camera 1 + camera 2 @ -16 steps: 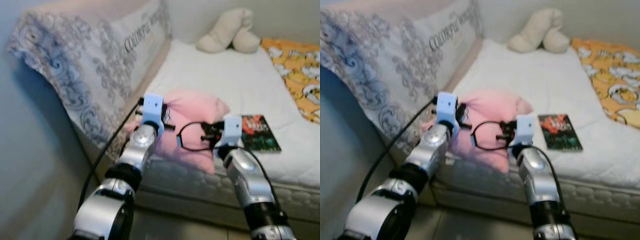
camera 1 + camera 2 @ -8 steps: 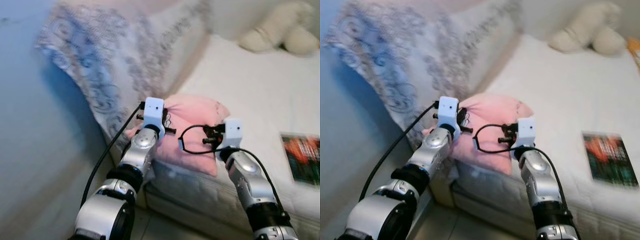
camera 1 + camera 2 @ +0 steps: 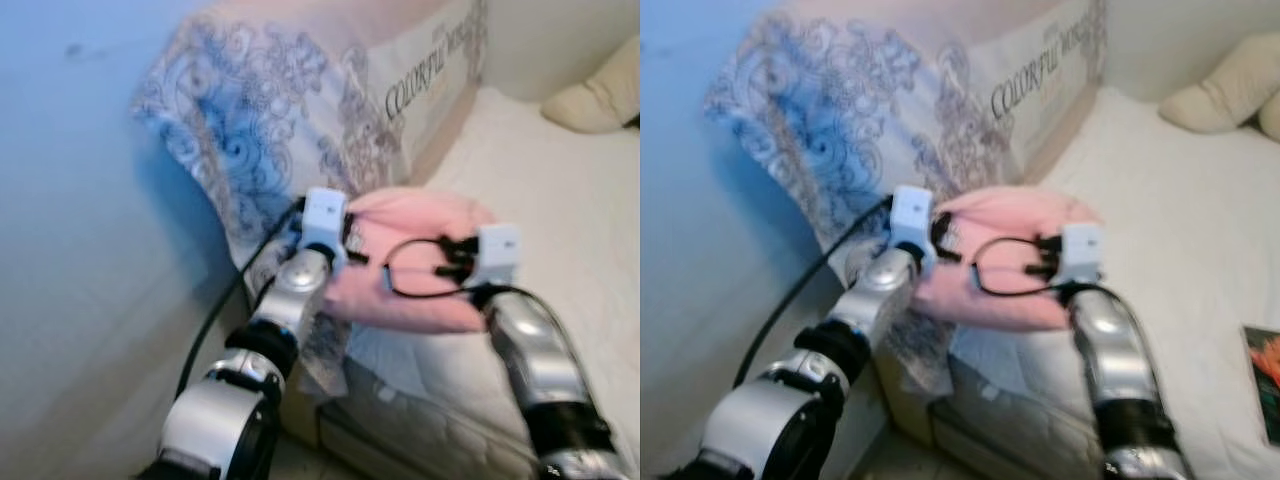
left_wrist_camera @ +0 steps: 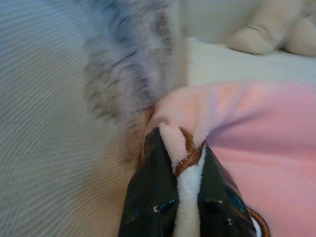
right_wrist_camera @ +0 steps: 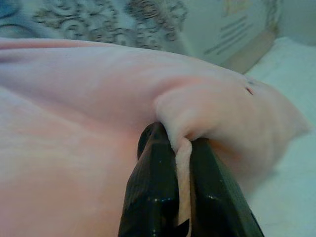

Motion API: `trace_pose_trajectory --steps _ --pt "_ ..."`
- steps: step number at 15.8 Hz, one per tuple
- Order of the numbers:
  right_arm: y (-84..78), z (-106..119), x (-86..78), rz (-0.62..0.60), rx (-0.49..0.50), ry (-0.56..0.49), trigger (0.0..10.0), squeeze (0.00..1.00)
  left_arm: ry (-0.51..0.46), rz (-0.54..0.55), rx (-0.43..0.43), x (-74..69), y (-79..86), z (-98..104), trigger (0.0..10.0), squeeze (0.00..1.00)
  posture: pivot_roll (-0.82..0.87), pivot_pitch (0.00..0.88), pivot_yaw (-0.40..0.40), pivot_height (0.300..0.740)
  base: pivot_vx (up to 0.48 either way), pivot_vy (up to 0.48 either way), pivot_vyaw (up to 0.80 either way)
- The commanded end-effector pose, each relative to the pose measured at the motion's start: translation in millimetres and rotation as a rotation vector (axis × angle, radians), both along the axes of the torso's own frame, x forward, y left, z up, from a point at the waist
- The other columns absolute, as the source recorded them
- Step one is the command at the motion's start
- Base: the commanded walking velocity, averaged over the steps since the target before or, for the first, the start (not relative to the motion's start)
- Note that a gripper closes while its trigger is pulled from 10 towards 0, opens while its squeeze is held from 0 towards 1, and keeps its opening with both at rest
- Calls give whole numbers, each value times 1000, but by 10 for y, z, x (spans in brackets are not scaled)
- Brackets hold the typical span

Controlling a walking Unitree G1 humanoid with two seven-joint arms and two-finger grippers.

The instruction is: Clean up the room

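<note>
- The left gripper [image 4: 177,197] pinched a brown-trimmed edge of the soft pink plush pillow [image 3: 420,262].
- The right gripper [image 5: 181,197] clamped another fold, at the white mattress's [image 3: 560,200] corner.
- Behind hung a grey-patterned cloth [image 3: 330,110].

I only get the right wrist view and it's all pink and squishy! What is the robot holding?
Observer: A pink pillow, lifted at the edge of a white bed.
Operator: Is the other pincer helping?
Observer: Yes. The left pincer is pinching a brown-trimmed corner of the pillow, while the right pincer grips a fold.
Operator: What's that swirly stuff behind it?
Observer: A big patterned cloth with printed letters, draped over the headboard of the bed.
Operator: Anything else on the bed?
Observer: A cream plush toy sits at the far end.
</note>
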State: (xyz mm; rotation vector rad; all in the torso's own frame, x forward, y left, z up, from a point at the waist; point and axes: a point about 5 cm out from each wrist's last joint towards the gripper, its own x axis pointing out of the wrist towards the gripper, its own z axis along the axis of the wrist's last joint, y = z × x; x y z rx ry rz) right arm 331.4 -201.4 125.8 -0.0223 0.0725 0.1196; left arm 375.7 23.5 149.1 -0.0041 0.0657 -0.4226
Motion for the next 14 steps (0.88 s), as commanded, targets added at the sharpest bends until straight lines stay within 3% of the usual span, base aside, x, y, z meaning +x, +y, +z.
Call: trace_pose_trajectory --steps 1,3,5,6,8,9,11,13,14 --pt "-183 90 -31 -84 0 -15 10000 0 -75 3 -48 51 -66 261 10000 0 67 0 26 740 0 0 0" --pt "-255 -29 -169 -16 -61 109 10000 0 28 -52 -119 -11 -196 208 10000 0 55 0 36 740 0 0 0" --pt "-309 -21 -253 16 -35 139 10000 0 105 -105 -133 -69 -285 150 10000 0 51 0 39 740 0 0 0" --pt "-316 8 -306 52 -9 155 10000 0 148 -155 -125 -117 -336 115 10000 0 47 0 42 740 0 0 0" --pt "-361 21 -423 82 66 227 10000 0 135 -259 -66 -208 -315 82 10000 0 40 0 45 740 0 0 0" --pt "-381 15 -470 94 74 251 10000 0 74 -334 -25 -269 -312 115 10000 0 41 0 45 740 0 0 0" --pt "-406 99 -515 106 90 225 10000 0 -32 -405 -26 -354 -326 293 10000 0 42 0 46 740 0 0 0" --pt "-468 359 -502 104 94 138 10000 0 -143 -443 -110 -415 -383 615 10000 0 36 0 46 740 0 0 0" --pt "-555 616 -461 82 76 30 10000 0 -241 -453 -152 -440 -430 837 10000 0 30 0 48 740 0 0 0"
